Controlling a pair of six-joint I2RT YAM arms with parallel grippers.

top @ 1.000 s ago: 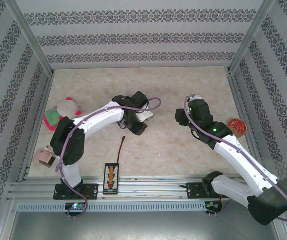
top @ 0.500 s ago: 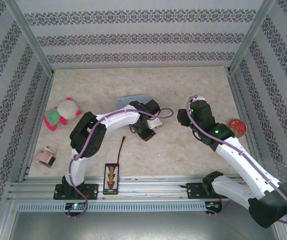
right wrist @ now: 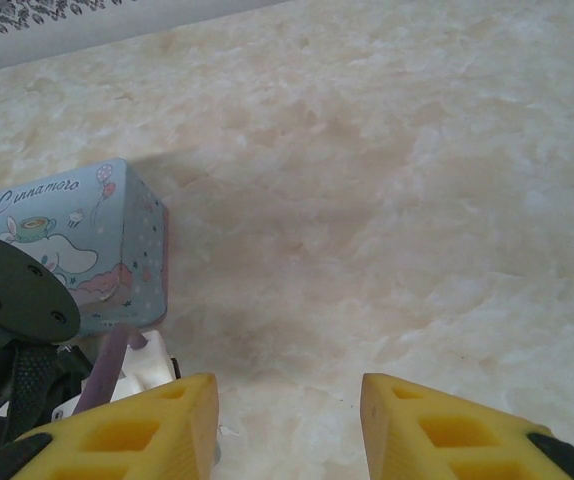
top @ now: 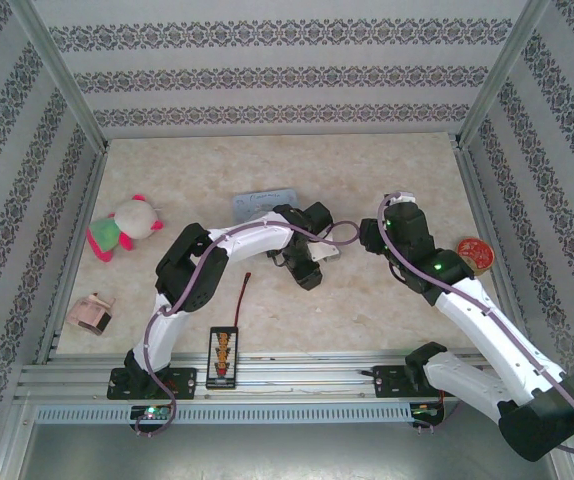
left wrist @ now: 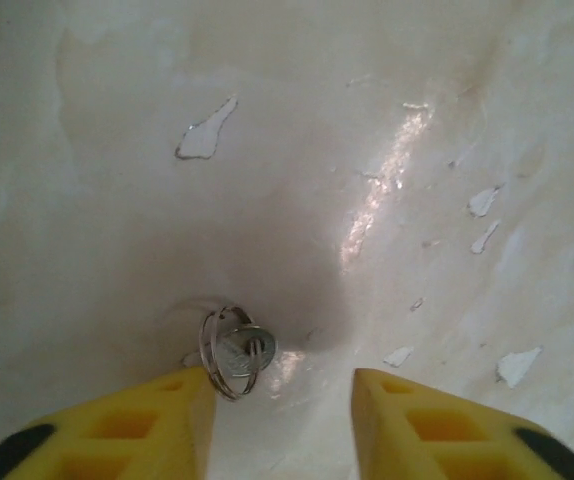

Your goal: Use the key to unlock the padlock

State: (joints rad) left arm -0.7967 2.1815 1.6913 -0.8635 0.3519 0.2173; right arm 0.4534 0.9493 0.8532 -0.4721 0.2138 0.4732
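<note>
Key (left wrist: 235, 352) on its wire ring lies on the pale table (left wrist: 317, 150), close against one finger of the left gripper (left wrist: 279, 388), ungrasped. Both grippers stand parted and empty; the right gripper (right wrist: 289, 392) hovers near the blue tin (right wrist: 77, 240).

Patterned walls (top: 287, 80), pale marbled tabletop (top: 367, 170)

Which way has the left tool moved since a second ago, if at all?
Yes. The left tool has swung right and slightly toward the arm bases, clearing the blue tin that the arm covered before.
</note>
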